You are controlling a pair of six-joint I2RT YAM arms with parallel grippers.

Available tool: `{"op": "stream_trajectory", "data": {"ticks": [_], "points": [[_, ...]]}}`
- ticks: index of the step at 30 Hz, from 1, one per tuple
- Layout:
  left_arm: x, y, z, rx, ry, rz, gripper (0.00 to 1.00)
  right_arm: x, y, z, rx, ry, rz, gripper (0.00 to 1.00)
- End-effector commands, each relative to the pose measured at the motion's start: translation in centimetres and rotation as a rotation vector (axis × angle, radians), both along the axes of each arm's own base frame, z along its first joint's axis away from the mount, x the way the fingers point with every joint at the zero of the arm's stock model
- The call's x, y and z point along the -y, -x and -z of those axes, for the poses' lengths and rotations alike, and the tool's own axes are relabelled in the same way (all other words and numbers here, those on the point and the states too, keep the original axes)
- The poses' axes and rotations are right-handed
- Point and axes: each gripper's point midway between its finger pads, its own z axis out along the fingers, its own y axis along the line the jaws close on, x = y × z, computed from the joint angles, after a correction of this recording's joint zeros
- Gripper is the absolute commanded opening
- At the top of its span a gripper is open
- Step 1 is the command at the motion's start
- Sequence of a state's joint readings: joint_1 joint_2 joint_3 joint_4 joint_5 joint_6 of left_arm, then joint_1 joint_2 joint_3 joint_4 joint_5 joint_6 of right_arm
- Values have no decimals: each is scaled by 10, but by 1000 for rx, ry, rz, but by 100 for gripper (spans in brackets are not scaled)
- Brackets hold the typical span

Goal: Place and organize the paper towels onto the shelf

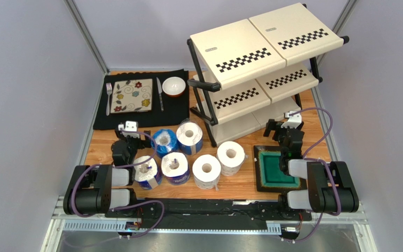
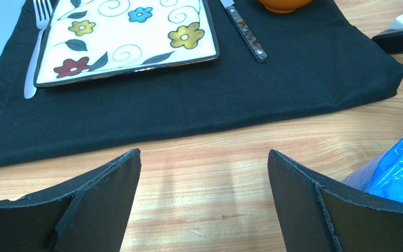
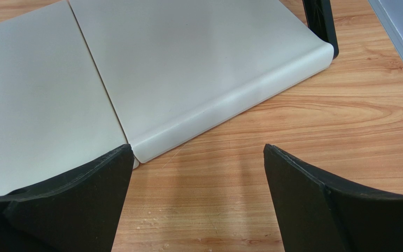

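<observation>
Overhead view: six paper towels (image 1: 189,137) stand upright on a wooden surface (image 1: 240,184), hollow cores facing up, clustered in two loose rows. Four wear blue wrappers on the left of the cluster. Two plain white ones stand on its right, near a green tray (image 1: 274,168). All six are on the surface in front and to the left of the shelf (image 1: 230,42). The shelf is a three-tier rack of cream panels with checkered strips, at the far right. A black cloth (image 1: 177,110) at the far left carries a flowered plate (image 1: 131,96), a fork (image 1: 109,94), a knife (image 1: 159,93) and a bowl (image 1: 174,86).

Left wrist view: the left end effector (image 2: 203,152) is spread wide with bare wood between its fingers, gripping nothing. This view shows the cloth's near edge just ahead. It also catches a blue wrapper at the right border, close beside the right finger, a closeness that is harder to judge from overhead.

Right wrist view: the right end effector (image 3: 198,147) is likewise spread wide and holds nothing. Only here is the shelf's lowest tier seen up close. It is two plain cream panels with a rounded front edge, just ahead of the fingers, and a black frame post stands at the corner.
</observation>
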State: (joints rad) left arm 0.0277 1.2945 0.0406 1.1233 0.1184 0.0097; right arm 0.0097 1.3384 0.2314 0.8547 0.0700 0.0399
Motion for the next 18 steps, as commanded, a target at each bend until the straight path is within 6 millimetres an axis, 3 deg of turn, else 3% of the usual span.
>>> {"op": "stream_trajectory", "data": {"ticks": [1, 11, 13, 14, 16, 17, 18], "points": [[4, 62, 64, -180, 4, 11, 99, 1, -10, -17, 54, 5, 5, 100], [3, 62, 64, -180, 4, 9, 99, 1, -9, -19, 59, 6, 6, 100], [3, 62, 63, -176, 5, 9, 99, 4, -10, -33, 102, 5, 26, 100], [2, 61, 60, -163, 6, -2, 99, 3, -9, -56, 146, 6, 19, 100], [0, 60, 58, -160, 5, -13, 99, -5, -3, -58, 73, 0, -25, 100], [-4, 56, 53, -154, 3, -33, 99, -8, 1, -76, 115, 2, -44, 100], [-6, 55, 53, -160, 19, -50, 99, -9, 6, -76, 109, 2, -55, 100]]}}
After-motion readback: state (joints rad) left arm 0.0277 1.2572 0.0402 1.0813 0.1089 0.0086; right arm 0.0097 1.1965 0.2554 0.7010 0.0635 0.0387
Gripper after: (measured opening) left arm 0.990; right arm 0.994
